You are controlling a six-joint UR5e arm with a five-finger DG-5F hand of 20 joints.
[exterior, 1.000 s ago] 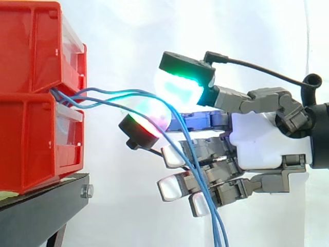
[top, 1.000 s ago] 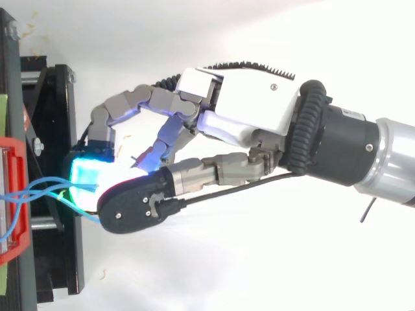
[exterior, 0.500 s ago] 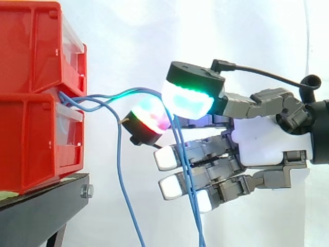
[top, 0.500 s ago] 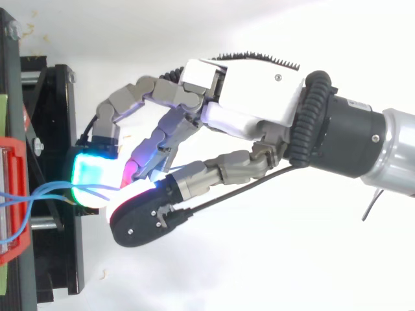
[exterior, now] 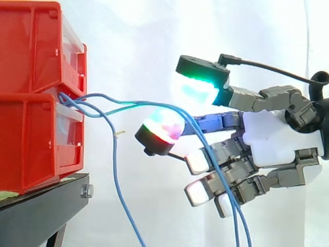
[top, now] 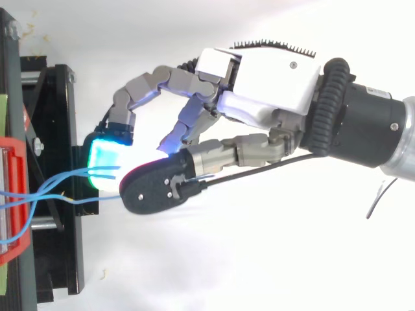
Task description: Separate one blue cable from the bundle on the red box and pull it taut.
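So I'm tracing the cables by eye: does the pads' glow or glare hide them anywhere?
Top view: the blue cables still show against the cyan pad's glow where they reach the hand. Side view: they are distinct against the white curtain, even between the glowing pads.

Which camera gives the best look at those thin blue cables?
The side view: the thin blue cables run from between the stacked red plastic bins to the hand, one strand hanging loose. The top view shows a short stretch.
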